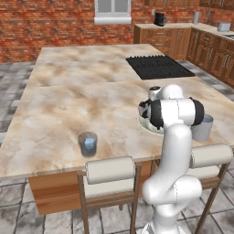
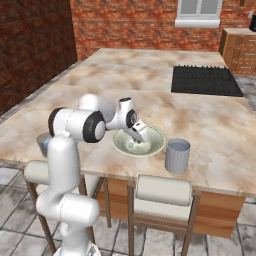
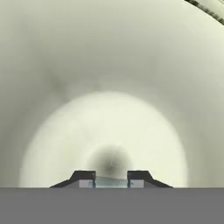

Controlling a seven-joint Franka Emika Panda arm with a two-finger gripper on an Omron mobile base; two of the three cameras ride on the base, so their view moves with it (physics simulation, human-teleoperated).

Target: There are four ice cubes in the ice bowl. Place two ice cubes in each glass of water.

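In the hand view the gripper (image 3: 111,180) sits low inside the ice bowl (image 3: 109,78), its two dark fingertips (image 3: 85,177) drawn in on a pale blue ice cube (image 3: 111,182) pinched between them. From the right base view, the gripper (image 2: 139,136) reaches down into that wide cream-green bowl (image 2: 156,145) near the front edge of the marble island (image 2: 150,75). One glass of water (image 2: 177,155) stands just beside the bowl on its right; the other glass of water (image 1: 87,144), with pale blue ice showing in it, stands well apart to the left. Beyond lies the black cooktop (image 1: 158,66)
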